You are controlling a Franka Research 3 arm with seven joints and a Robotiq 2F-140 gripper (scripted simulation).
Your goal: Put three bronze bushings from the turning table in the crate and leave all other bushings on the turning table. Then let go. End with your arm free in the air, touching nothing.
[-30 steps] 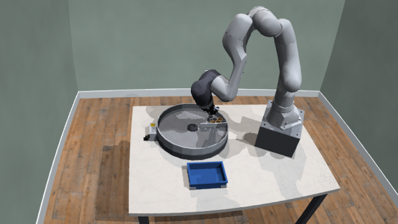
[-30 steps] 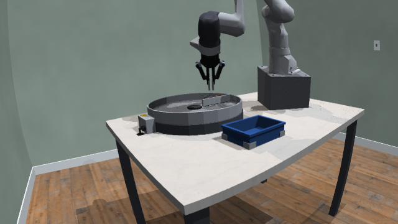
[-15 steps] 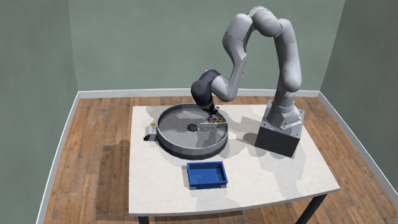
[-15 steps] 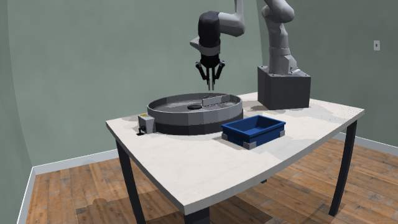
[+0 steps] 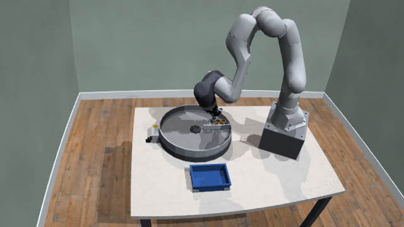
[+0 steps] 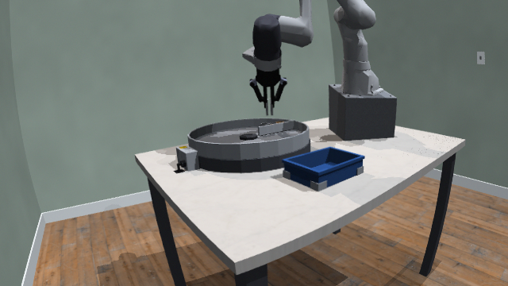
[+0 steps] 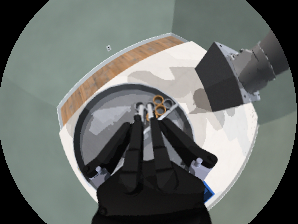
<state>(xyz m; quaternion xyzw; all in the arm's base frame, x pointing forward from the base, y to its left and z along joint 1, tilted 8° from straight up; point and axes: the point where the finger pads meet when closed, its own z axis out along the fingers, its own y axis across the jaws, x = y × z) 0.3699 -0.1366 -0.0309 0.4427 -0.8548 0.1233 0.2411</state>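
Nearest you on the white bench (image 5: 268, 189) sits the blue crate (image 5: 210, 177), its floor bare in the top and exterior views. Just behind it stands the round grey turning table (image 5: 177, 151), a shallow walled dish with a dark hub (image 5: 195, 128) at its centre and a small grey control box (image 5: 154, 133) touching its left edge. A grey bar (image 5: 216, 127) runs from near the hub out to the wall on the dish's right side. Against the far side of that bar, close to the wall, you see a tight cluster of bushings (image 5: 219, 121); some are bronze (image 7: 160, 103), while the rest are grey. Above this cluster hangs the hand (image 6: 269, 112), pointing straight down, well above the dish, its fingers drawn narrow with the tips almost meeting and nothing between them. Farther back to the right, the arm rises from a dark grey pedestal (image 5: 281, 145) on the bench's far corner.
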